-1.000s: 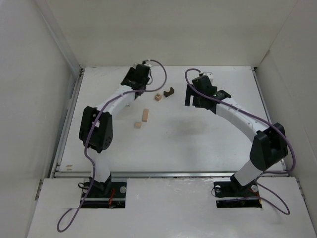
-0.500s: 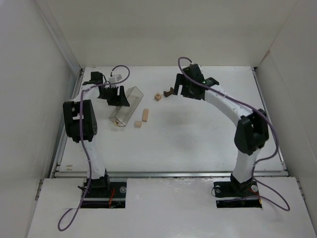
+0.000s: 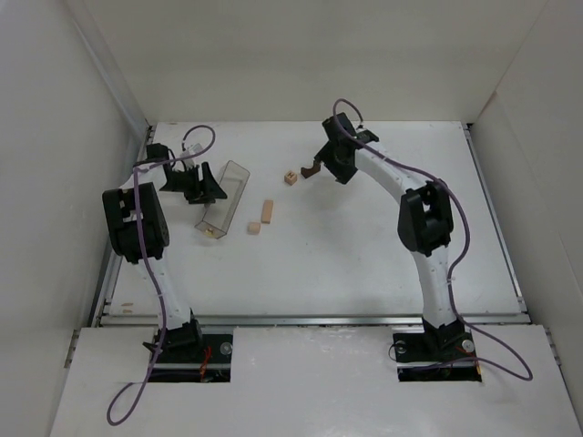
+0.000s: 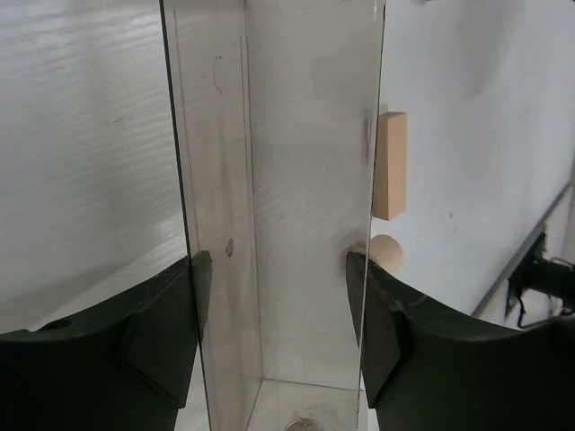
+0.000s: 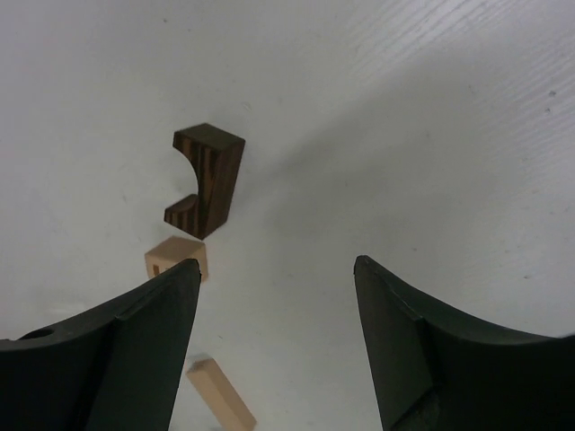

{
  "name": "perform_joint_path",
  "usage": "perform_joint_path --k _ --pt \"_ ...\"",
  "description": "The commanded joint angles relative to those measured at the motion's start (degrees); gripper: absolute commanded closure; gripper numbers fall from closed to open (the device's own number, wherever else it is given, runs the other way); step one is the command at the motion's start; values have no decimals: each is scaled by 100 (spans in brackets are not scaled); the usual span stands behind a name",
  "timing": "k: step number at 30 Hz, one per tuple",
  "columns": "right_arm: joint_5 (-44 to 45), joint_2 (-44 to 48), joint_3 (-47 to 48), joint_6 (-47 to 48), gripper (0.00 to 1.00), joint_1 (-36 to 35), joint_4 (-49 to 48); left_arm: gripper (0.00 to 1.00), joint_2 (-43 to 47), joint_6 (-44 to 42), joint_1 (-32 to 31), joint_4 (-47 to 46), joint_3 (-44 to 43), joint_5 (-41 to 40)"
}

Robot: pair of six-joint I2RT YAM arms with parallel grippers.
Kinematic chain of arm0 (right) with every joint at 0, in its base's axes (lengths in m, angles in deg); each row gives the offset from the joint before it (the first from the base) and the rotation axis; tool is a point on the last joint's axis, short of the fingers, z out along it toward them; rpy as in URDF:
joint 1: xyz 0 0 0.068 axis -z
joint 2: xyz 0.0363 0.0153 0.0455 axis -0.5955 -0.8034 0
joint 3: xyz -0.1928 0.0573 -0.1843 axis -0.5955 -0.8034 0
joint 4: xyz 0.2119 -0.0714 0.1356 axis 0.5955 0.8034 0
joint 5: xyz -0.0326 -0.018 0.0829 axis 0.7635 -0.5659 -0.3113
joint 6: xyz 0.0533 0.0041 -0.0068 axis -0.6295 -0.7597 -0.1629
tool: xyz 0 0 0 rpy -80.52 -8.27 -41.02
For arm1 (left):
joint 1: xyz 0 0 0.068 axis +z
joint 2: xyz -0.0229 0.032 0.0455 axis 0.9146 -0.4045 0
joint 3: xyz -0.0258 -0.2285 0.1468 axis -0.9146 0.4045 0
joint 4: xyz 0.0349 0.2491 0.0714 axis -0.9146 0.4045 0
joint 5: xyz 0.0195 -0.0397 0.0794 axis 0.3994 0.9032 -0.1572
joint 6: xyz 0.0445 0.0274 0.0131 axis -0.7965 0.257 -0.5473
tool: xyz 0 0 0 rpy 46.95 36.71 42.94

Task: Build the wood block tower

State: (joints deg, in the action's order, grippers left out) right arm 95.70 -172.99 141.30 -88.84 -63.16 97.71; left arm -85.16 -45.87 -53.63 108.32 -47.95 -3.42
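My right gripper (image 5: pixel 274 269) is spread wide with nothing between its fingers, hanging low over the far middle of the table (image 3: pixel 364 246). The dark notched block (image 5: pixel 207 180) lies on its side just ahead of it. It sits off toward the left finger rather than in line with the gap, and its notch faces left. The pale cube (image 3: pixel 291 177) sits a little further left, apart from the dark block. Nearer to me lie the tan bar (image 3: pixel 267 211) and a small tan piece (image 3: pixel 254 228), close together but not touching. Nothing is stacked yet, so the wood block tower is only loose parts, all left of centre toward the far side.

My left gripper (image 4: pixel 278 260) is at the far left, pinching the clear box (image 4: pixel 305 180) across its width with one finger against each long wall. Something small and pale shows at the box's near end, and I can't tell whether it is inside.

I read this as the very start of the build, with the right arm lining up on its first piece. Next I would slide that gripper left until the dark block is centred in the gap. I would set the fingers on its flat faces rather than across the notch, then come down and close. The block lies low along its length, but a brush from one finger could shift it. The cube close by the left finger also needs clearance.
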Motion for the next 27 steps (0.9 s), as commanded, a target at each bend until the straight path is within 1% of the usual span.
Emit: perform_joint_path --k 1,2,3,4,6,8,10,11,12,14,15,17,18,23,24,26,27 --pt "-71 -286 569 -745 26 33 84 67 318 171 -21 -570 205 -1336" --pt "-124 -382 657 -746 27 33 84 63 318 258 -21 -622 205 -1451" --pt "-125 -470 806 -807 27 33 84 53 318 311 -21 -675 205 -1556" --pt "-203 -619 868 -807 27 33 84 47 318 312 -21 -675 205 -1757" --pt "-204 -743 1044 -807 29 33 84 43 318 364 -21 -780 205 -1987" --pt "-256 -866 1097 -807 30 33 32 34 318 417 -21 -781 205 -2294" --pt "-257 -928 1097 -860 31 33 -21 28 318 417 -21 -781 91 -2453" --pt "-335 -989 1097 -860 31 33 -21 20 318 417 -21 -781 90 -2602" --pt "-414 -990 1150 -860 33 33 -91 18 318 417 -21 -781 90 -2690" --pt "-484 -1121 1202 -860 33 33 -232 16 318 347 -21 -720 29 -2814" --pt "-485 -1122 1203 -860 34 33 -285 16 318 347 -21 -719 29 -2919" --pt "-380 -1262 1456 -860 34 -28 -285 16 371 285 -21 -719 29 -2989" --pt "-301 -1349 1510 -860 34 -81 -285 16 536 216 -21 -719 29 -2990" --pt "-239 -1578 1651 -860 44 -81 -285 16 889 92 -82 -719 29 -3095" --pt "-239 -1579 1651 -860 44 -81 -285 16 942 92 -82 -719 29 -3095" --pt "-370 -1631 1704 -912 50 -81 -285 16 1039 92 -82 -719 -24 -3095" --pt "-432 -1692 1704 -913 52 -81 -337 16 1126 40 -82 -719 -24 -3095"
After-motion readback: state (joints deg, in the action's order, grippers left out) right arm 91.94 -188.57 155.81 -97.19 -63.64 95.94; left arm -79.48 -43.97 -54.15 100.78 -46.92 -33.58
